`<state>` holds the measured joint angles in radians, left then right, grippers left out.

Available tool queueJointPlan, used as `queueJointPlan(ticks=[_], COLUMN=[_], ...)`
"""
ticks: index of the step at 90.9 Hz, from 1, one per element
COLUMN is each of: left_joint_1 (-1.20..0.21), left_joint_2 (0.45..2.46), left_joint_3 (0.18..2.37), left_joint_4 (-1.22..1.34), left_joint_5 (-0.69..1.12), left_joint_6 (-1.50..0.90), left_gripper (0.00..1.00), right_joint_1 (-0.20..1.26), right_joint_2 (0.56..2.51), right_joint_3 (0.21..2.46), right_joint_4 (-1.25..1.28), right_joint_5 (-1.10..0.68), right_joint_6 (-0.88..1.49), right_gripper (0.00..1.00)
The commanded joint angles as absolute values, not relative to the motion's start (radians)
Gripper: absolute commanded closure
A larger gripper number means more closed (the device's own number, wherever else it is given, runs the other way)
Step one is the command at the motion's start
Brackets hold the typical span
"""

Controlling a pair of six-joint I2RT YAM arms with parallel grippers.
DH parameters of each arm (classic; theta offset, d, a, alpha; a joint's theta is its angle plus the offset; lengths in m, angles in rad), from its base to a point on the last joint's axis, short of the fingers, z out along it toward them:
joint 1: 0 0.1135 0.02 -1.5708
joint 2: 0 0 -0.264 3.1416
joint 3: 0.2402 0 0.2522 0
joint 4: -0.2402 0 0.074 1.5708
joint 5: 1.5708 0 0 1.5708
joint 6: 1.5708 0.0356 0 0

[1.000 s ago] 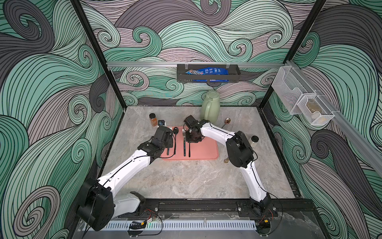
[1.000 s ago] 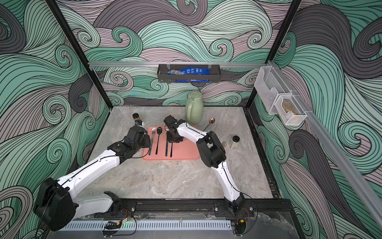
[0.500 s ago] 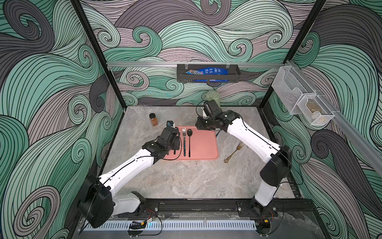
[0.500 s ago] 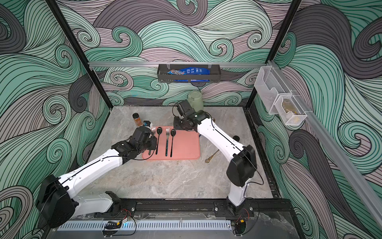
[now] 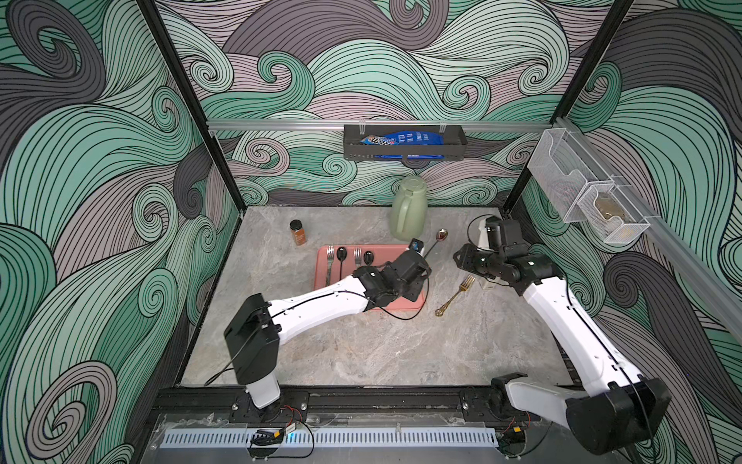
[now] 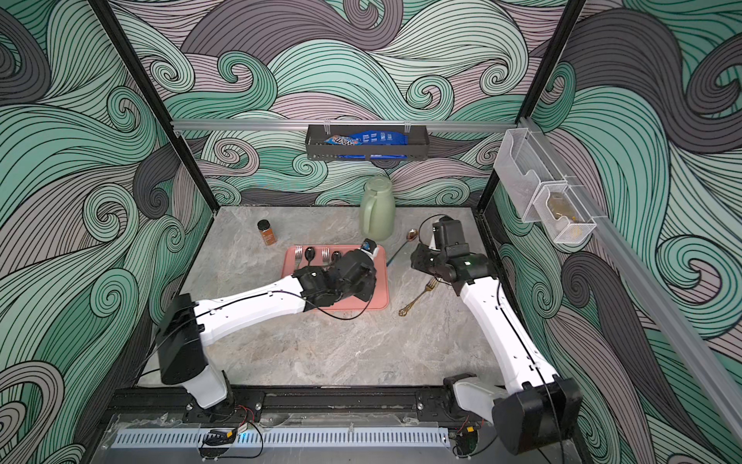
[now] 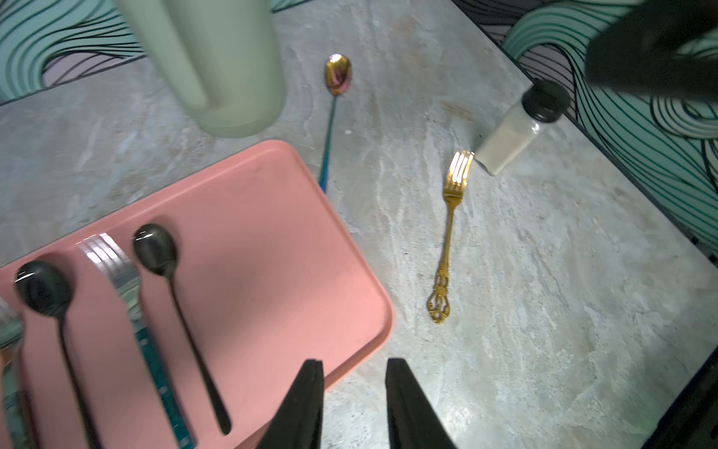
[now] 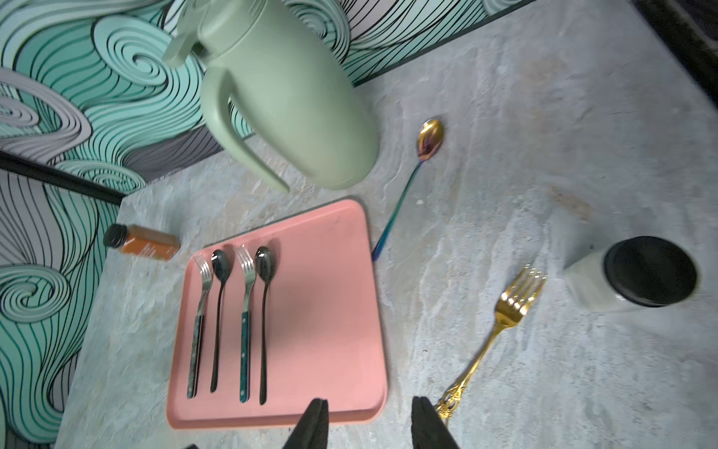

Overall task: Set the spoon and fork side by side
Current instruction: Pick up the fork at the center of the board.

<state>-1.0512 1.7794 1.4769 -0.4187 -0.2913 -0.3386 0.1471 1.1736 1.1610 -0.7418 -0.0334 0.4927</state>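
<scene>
Both jaws empty, and the last fork and spoon lie apart off the tray.

My left jaws hang over the right side of the pink tray (image 8: 330, 303), a narrow gap with nothing in it. My right jaws, further right in both top views, stand a little wider and are just as empty. The gold fork (image 5: 455, 295) lies on the bench (image 5: 361, 345) right of the tray, tines near the white shaker (image 8: 629, 276). The rainbow spoon (image 5: 441, 235) lies above it by the green jug (image 5: 408, 209), its handle tip just beside the tray's edge.
</scene>
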Motion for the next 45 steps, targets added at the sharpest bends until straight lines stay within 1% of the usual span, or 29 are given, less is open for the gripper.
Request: queueJointPlan(ticks=[1, 9, 45], left_joint_1=[-1.07, -1.075, -1.133], left_joint_2=[1.875, 1.958, 2.416], left_joint_3=[1.59, 1.683, 2.12], left_joint_4=[-0.446, -0.462, -0.639], left_joint_5=[-0.285, -0.239, -0.155], left_joint_6=[-0.266, -0.233, -0.133], left_gripper=[0.68, 0.68, 0.69], right_joint_1=[0.077, 0.03, -0.147], right_joint_2=[1.159, 1.144, 1.084], right_joint_3=[1.137, 1.108, 1.065], right_joint_4=[-0.73, -0.724, -0.702], right_joint_5=[-0.09, -0.102, -0.119], right_joint_6=[0.424, 0.421, 0.394], right_gripper=[0.6, 0.59, 0.57])
